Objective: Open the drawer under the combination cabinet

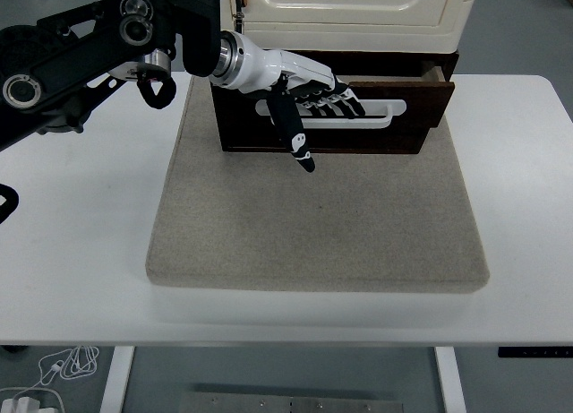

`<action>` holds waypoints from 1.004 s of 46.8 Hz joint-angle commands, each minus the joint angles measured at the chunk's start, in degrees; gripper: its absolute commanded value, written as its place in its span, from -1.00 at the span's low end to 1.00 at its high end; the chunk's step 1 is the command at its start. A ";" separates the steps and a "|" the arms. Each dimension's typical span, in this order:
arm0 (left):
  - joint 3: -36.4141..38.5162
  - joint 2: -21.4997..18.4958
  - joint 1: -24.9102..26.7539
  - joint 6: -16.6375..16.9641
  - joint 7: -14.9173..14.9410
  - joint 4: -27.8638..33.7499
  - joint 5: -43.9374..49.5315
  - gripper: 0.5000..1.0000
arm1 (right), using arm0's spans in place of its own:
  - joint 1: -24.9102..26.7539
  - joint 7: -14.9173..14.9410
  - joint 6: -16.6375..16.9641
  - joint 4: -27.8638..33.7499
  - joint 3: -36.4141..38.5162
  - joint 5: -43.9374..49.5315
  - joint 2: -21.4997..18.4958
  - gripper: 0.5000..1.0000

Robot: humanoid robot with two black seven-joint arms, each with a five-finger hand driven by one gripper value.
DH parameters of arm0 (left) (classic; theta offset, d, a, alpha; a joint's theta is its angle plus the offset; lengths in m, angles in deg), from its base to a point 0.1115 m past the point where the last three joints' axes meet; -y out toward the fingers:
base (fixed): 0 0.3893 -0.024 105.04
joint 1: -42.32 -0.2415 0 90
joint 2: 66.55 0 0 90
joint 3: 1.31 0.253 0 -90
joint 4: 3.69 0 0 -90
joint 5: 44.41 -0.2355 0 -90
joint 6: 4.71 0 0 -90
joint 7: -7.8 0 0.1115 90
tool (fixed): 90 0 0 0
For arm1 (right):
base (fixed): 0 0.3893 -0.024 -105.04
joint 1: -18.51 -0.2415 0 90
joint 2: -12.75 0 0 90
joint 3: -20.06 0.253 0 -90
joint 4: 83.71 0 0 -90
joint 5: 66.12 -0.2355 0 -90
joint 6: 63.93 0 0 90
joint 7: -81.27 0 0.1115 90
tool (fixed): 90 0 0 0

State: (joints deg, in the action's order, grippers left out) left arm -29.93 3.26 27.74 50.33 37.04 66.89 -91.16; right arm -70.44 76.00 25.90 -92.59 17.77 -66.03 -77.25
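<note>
White table (81, 252) fills most of view. Grey felt-like mat (313, 225) lies flat on it, centre, stretching from 12 o'clock down toward 6; roughly square w/ rounded corners, slightly thick edge. Table bare at 3 & 9 o'clock. Under near edge: white table leg (116, 379) at 7 o'clock, another (450, 379) at 5. White cable bundle (54, 370) on floor, 7–8 o'clock corner. Grey floor beyond, approx. 1–2 o'clock.
</note>
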 commanded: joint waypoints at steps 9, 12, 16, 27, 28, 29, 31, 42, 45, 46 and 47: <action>0.58 0.15 0.17 0.51 0.02 0.09 -0.10 1.00 | 0.00 0.00 -0.09 0.00 0.00 0.00 0.00 0.71; 0.58 0.15 0.34 0.51 0.11 0.09 -0.10 1.00 | 0.00 0.00 0.00 0.00 0.00 0.00 0.00 0.71; 0.50 0.15 0.52 -0.04 0.11 0.17 0.08 1.00 | 0.00 0.00 0.00 0.00 0.00 0.00 0.00 0.71; 0.50 0.06 0.26 -0.04 0.11 0.61 0.25 1.00 | 0.00 0.00 0.00 0.00 0.00 0.00 0.00 0.71; 0.50 0.06 0.17 -0.04 0.11 0.61 0.34 1.00 | 0.00 0.00 -0.09 0.00 0.00 0.00 0.00 0.71; 0.50 -0.03 0.17 -0.04 0.11 0.61 0.43 1.00 | 0.00 0.00 0.00 0.00 0.00 0.00 0.00 0.71; 0.50 -0.12 0.17 -0.04 0.11 0.61 0.52 1.00 | 0.00 0.00 0.00 0.00 0.00 0.00 0.00 0.71; 0.41 -0.38 0.43 -0.04 0.11 0.88 1.22 1.00 | 0.00 0.00 0.00 0.00 0.00 0.00 0.00 0.71; 0.41 -0.47 0.52 -0.04 0.11 0.88 1.31 1.00 | 0.00 0.00 0.00 0.00 0.00 0.00 0.00 0.71; 0.32 -0.47 0.52 -0.04 0.20 0.88 1.31 1.00 | 0.00 0.00 0.00 0.00 0.00 0.00 0.00 0.71; 0.32 -0.38 0.52 -0.04 0.11 0.88 1.31 1.00 | 0.00 0.00 0.00 0.00 0.00 0.00 0.00 0.71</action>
State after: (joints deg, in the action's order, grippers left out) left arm -29.48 2.86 28.16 50.25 37.17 67.79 -89.88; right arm -70.43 75.99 25.88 -92.59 17.77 -66.03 -77.25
